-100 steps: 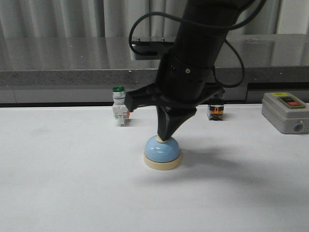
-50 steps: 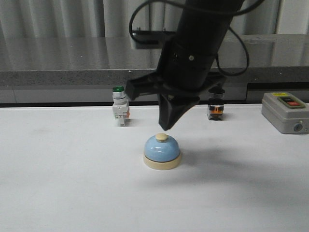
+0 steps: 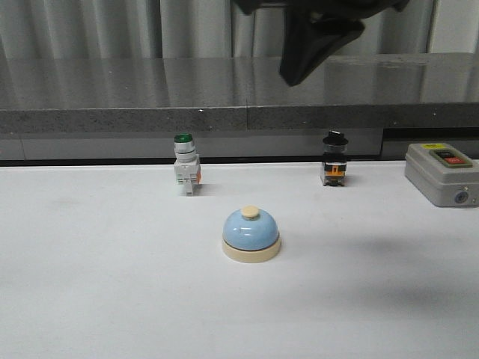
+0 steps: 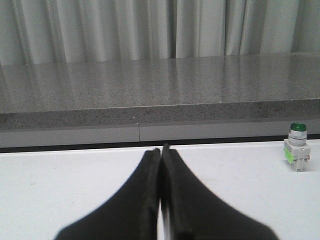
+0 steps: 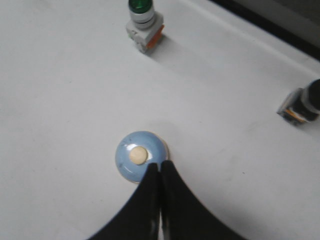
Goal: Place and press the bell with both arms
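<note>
The light-blue bell (image 3: 251,233) with its cream base and knob stands on the white table, in the middle. My right gripper (image 3: 289,79) hangs high above it at the top of the front view, shut and empty. In the right wrist view the bell (image 5: 140,156) lies well below the shut right gripper (image 5: 160,164), whose tips overlap the dome's edge in the picture. My left gripper (image 4: 161,149) is shut and empty, low over bare table. It does not show in the front view.
A green-capped white switch (image 3: 185,168) stands behind the bell to the left, also in the left wrist view (image 4: 297,152). A black-capped switch (image 3: 334,161) stands behind to the right. A grey box with red and green buttons (image 3: 443,173) sits at the far right. A grey ledge (image 3: 112,120) runs along the back.
My right gripper has risen up and to the right from the bell's knob to the top of the front view. The bell has stayed in place.
</note>
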